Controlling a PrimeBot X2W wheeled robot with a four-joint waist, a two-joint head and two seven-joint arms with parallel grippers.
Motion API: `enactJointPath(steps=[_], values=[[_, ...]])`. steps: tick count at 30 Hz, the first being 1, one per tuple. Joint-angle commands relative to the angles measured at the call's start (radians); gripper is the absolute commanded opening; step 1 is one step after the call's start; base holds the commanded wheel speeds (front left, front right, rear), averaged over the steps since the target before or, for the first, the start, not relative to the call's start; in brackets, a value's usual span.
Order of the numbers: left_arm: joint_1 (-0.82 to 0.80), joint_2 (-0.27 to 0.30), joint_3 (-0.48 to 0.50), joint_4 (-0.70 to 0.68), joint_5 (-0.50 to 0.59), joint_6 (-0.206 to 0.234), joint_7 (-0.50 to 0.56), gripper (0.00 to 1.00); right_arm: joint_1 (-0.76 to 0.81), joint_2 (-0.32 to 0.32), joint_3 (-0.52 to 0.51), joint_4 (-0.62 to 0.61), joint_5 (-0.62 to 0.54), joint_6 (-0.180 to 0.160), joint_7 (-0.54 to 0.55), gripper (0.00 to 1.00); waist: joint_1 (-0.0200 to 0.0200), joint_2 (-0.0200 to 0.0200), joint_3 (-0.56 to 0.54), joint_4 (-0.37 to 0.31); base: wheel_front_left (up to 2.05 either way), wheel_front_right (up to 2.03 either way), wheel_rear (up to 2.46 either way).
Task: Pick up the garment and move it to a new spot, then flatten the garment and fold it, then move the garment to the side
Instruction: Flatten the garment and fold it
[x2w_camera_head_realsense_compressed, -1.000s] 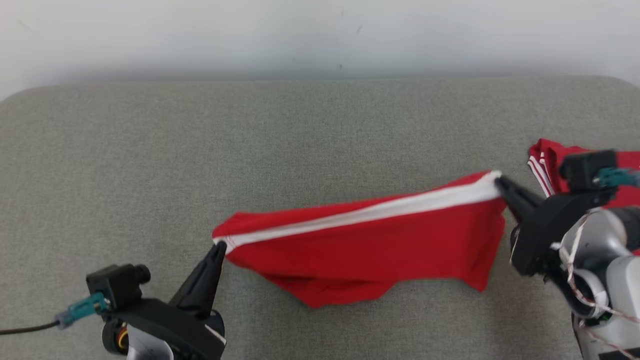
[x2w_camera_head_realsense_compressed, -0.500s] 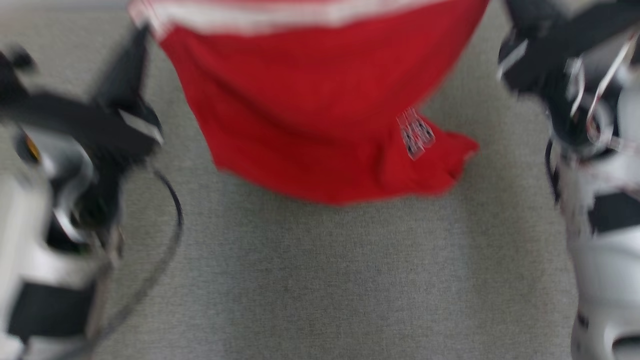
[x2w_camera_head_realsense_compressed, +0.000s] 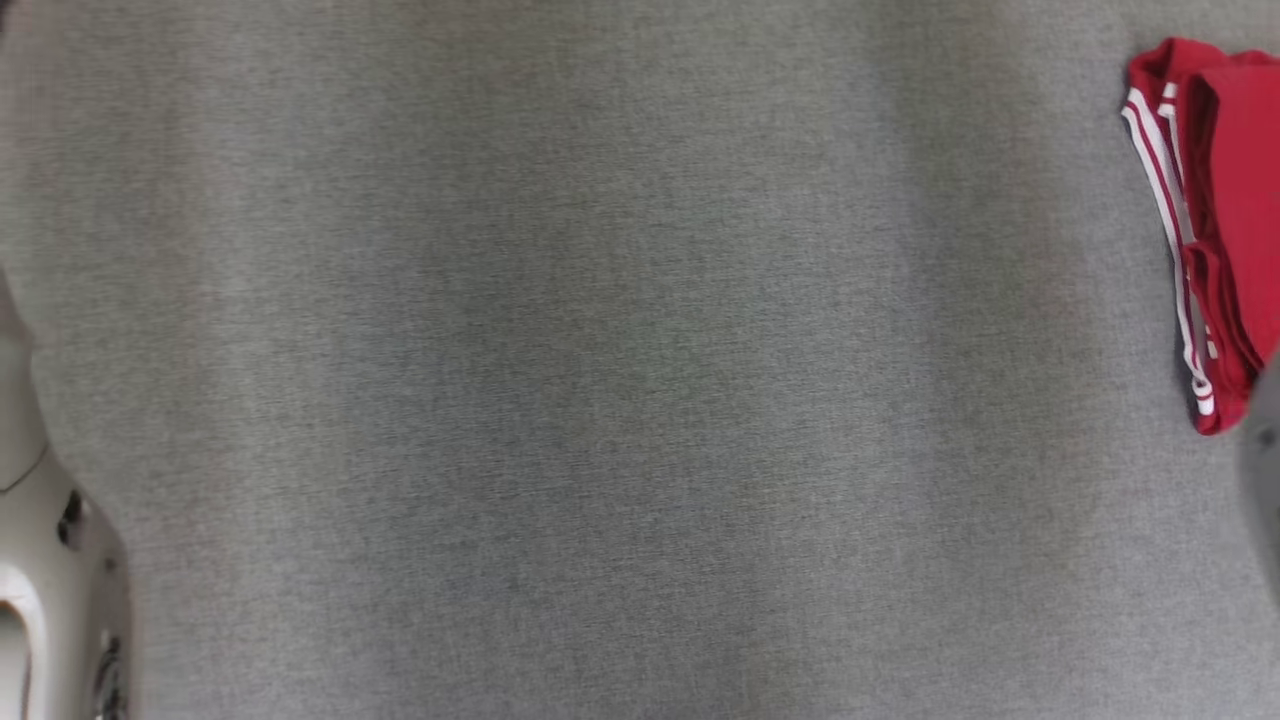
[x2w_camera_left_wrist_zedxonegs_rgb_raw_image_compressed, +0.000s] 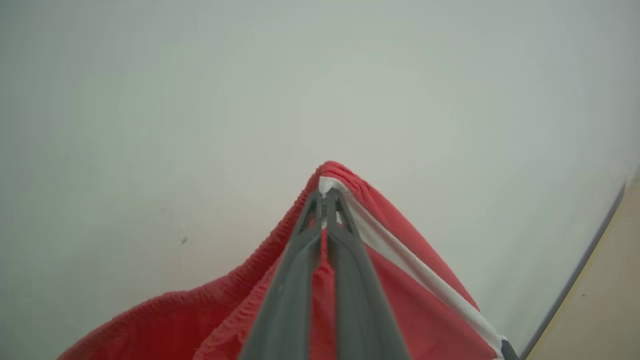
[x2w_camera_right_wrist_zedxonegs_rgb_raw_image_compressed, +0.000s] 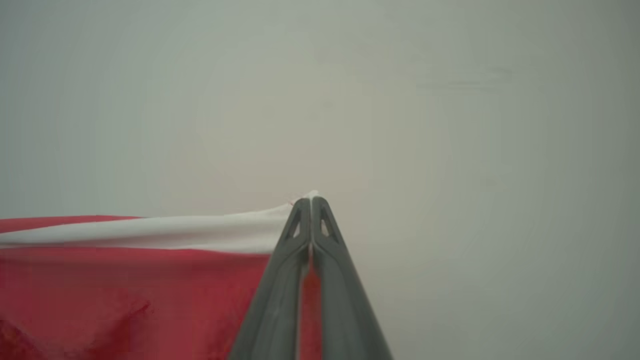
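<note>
We are counting two grippers, both pressed fully together. The left gripper is pinching one corner of the red garment, and the right gripper is pinching the end of its one white stripe. The garment is hanging between them in front of a pale wall. Its lower part is running off the bottom of both wrist views, so we cannot tell whether it is touching anything. In the head view, a second garment, red with thin white lines, is lying folded on the grey desk, cut off by the right edge. One pale forearm is showing at the lower left, mostly cropped.
</note>
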Motion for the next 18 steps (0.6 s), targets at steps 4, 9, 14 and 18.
enactJointPath(steps=[4, 9, 14, 18], values=[[0.044, -0.024, 0.03, -0.001, -0.063, -0.045, -0.023, 0.0, 0.024, -0.052, 0.02, 0.041, -0.02, -0.002, -0.006, 0.0, -0.0002, -0.0002, 0.016, 0.001, 0.0, 0.0, 0.0], [0.258, -0.047, -0.028, 0.013, -0.056, -0.094, -0.017, 0.0, 0.178, -0.106, 0.102, 0.075, 0.017, -0.002, 0.06, 0.0, -0.0002, -0.0002, 0.003, 0.016, 0.0, 0.0, 0.0], [0.549, -0.069, -0.089, 0.03, -0.064, -0.128, -0.058, 0.0, 0.383, -0.16, 0.154, 0.041, 0.079, -0.002, 0.08, 0.0, -0.0002, -0.0002, -0.052, 0.031, 0.0, 0.0, 0.0], [0.771, -0.089, -0.097, 0.034, -0.099, -0.136, -0.12, 0.0, 0.572, -0.176, 0.13, -0.034, 0.115, -0.002, 0.073, 0.0, -0.0002, -0.0002, -0.137, 0.039, 0.0, 0.0, 0.0]])
